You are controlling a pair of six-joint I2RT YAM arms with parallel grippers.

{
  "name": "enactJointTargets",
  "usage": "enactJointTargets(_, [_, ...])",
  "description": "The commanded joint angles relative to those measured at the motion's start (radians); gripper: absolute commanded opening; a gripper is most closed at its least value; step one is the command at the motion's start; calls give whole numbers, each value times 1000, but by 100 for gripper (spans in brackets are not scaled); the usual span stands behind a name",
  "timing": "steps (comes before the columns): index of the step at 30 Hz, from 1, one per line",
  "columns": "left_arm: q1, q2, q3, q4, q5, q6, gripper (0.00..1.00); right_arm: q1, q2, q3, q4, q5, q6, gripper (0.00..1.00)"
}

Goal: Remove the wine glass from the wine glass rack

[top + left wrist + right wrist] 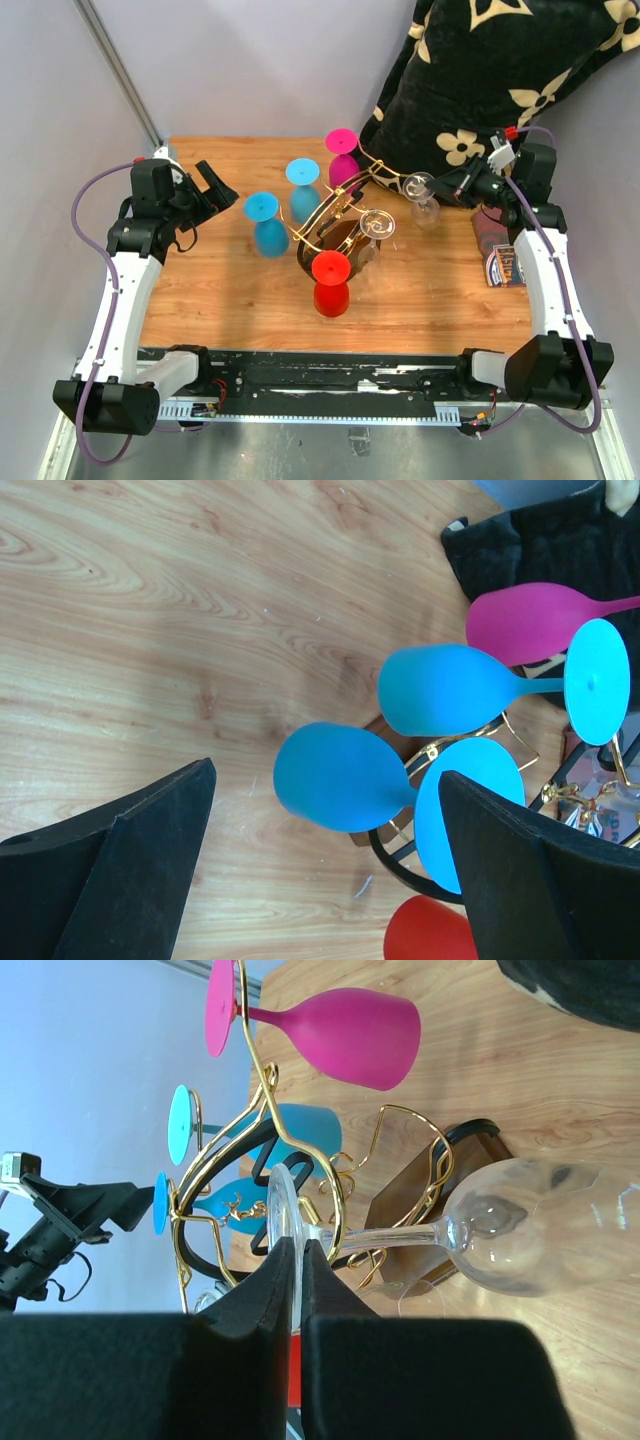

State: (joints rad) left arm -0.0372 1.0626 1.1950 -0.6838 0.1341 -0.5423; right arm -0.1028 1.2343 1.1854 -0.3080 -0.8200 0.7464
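Observation:
The wine glass rack (335,212), gold wire on a dark base (415,1200), stands mid-table. Several coloured glasses hang on it upside down: magenta (343,162), two blue (268,228), red (331,286). One clear glass (377,226) also hangs there. Another clear wine glass (424,200) sits at the tip of the rack's right arm. My right gripper (301,1245) is shut on the rim of its foot disc (282,1200); stem and bowl (540,1225) stick out beyond. I cannot tell if it still rests on the wire. My left gripper (215,185) is open, left of the blue glasses (340,776).
A black pillow with a cream flower pattern (500,70) leans at the back right, close behind my right arm. A small dark box (497,252) lies near the table's right edge. Grey walls close in the table at the back and left.

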Motion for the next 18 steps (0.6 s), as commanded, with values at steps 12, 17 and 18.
enactJointTargets(12, [-4, -13, 9, 14, 19, 4, 100, -35, 133, 53, 179, -48, 92, 1])
enactJointTargets(17, [-4, -12, 8, 14, 16, 5, 100, 5, 195, 113, 197, -36, 99, 1])
enactJointTargets(18, [-4, -12, 10, 15, 16, 7, 100, 14, 208, 126, 198, -35, 100, 1])
